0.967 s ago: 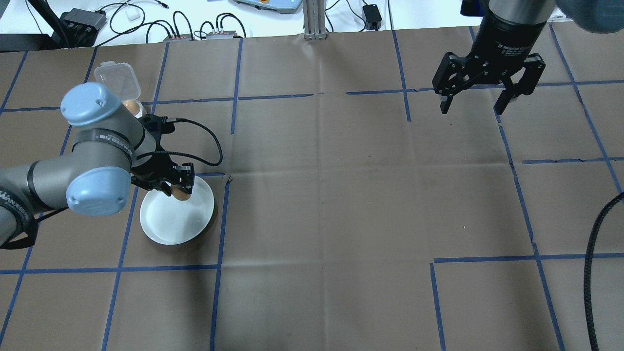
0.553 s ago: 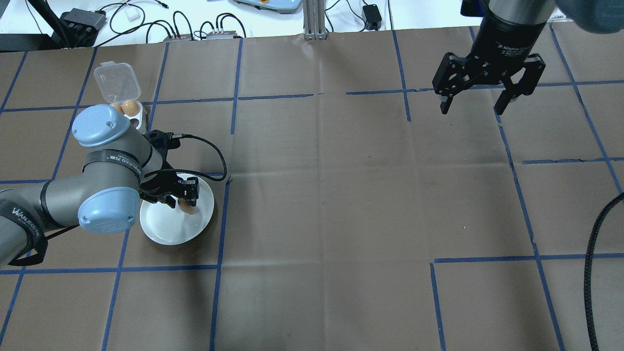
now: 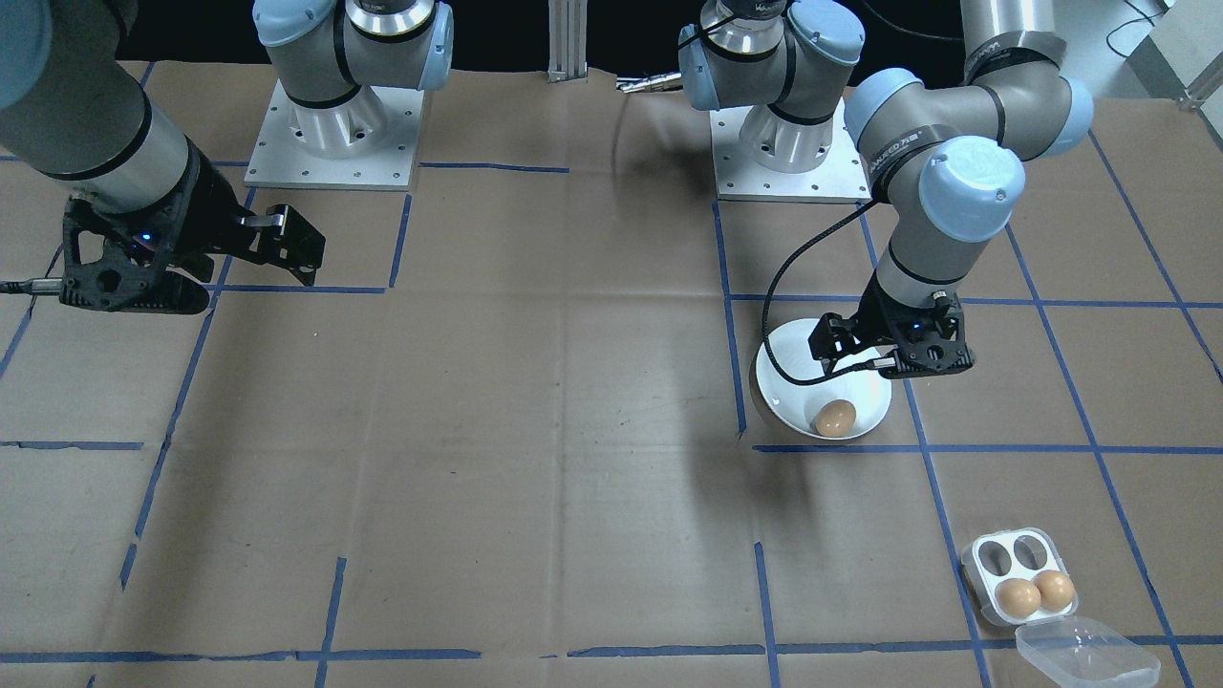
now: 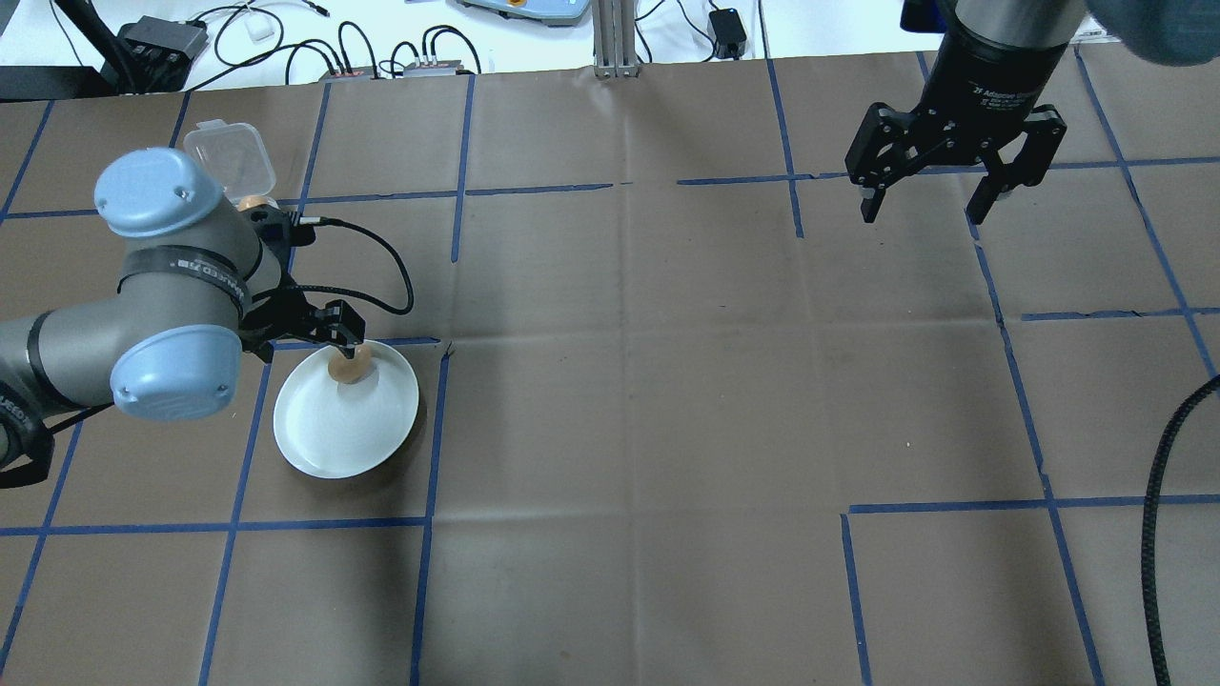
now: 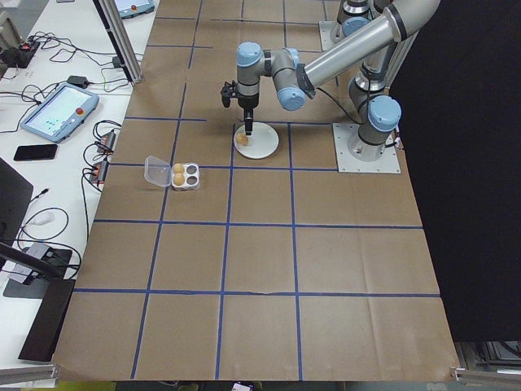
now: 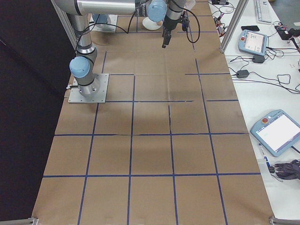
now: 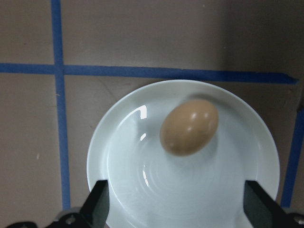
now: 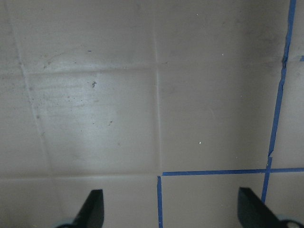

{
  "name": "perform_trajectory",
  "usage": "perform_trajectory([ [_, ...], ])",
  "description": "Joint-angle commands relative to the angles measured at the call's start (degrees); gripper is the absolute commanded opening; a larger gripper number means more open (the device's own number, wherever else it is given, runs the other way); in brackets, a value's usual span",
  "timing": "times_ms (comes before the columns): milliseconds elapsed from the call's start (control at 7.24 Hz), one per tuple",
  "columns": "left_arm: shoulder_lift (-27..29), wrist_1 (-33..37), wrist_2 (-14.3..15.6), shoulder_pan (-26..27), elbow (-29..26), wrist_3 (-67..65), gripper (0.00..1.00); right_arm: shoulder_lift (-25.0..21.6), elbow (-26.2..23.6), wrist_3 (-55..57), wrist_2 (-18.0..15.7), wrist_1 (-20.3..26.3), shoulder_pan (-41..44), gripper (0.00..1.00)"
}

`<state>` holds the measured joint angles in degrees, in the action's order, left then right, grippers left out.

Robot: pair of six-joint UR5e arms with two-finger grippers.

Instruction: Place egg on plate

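— Egg (image 7: 189, 127) status?
— Lying on the plate (image 7: 123, 156), toward its rim, touching neither finger. Placing looks done; only backing away remains.
— Left tool (image 3: 893, 349)?
— Above the plate, pointing down, jaws spread and holding nothing.
— Farther off?
— Right tool (image 4: 939, 176) hangs released over bare tabletop (image 4: 667, 381), well apart.

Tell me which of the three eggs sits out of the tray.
The egg lying on the white plate, just beyond the left tool. The other two eggs sit in the clear tray.
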<state>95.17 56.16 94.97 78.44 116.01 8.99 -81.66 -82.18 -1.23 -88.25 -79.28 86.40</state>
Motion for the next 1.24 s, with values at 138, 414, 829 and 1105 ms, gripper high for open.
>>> perform_trajectory([
  [138,2.19,11.92,-2.49,-4.32,-14.88,12.47,1.00,0.01,0.00,0.00,0.01,0.00,0.00,1.00],
  [414,9.21,13.98,-4.26,-10.14,-23.16,26.36,1.00,0.01,0.00,0.00,-0.08,0.00,0.00,1.00],
  [829,17.40,13.98,-3.74,-11.30,-32.05,48.63,1.00,0.01,0.00,0.00,0.01,0.00,0.00,1.00],
  [1105,23.63,13.54,-3.65,-11.38,-38.36,65.72,1.00,0.01,0.00,0.00,-0.08,0.00,0.00,1.00],
])
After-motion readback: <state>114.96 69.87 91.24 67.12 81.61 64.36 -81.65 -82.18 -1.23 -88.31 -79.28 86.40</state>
